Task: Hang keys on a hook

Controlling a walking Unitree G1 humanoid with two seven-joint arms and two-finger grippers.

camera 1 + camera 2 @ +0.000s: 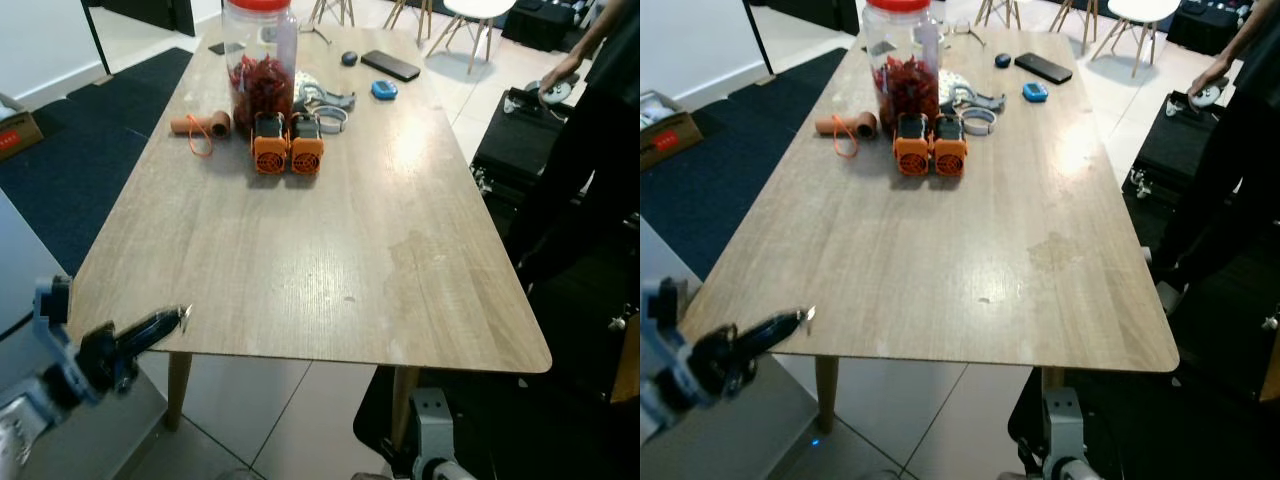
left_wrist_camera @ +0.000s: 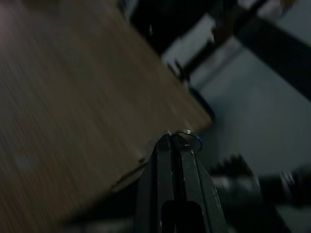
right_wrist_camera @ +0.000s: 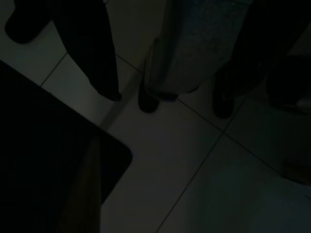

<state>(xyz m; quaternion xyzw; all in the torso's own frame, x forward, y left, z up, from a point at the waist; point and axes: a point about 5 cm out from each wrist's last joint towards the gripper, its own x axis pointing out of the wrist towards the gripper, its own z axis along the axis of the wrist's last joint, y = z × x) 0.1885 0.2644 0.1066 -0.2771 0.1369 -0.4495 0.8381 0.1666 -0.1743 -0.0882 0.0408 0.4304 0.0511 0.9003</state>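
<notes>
Wood-topped table (image 1: 330, 250) stretches ahead of me over pale floor tiles, with dark blue carpet (image 1: 70, 160) off to my left and a person in black (image 1: 590, 150) standing at the right. At the far end of the table I see a tall jar with a red lid (image 1: 261, 55), two orange blocks (image 1: 288, 145) just in front of it, a brown roll (image 1: 200, 124) to their left, and a black phone (image 1: 390, 65) further back. My left gripper (image 1: 160, 322) hangs at the near left corner of the table, just off its edge. Its fingers are pressed together on the keys (image 2: 187, 139): my left wrist view shows a metal ring poking out at the tips, with a blurred key hanging beside it. My right wrist view is very dark, showing floor tiles; whether the right gripper is parted or closed I cannot tell.
</notes>
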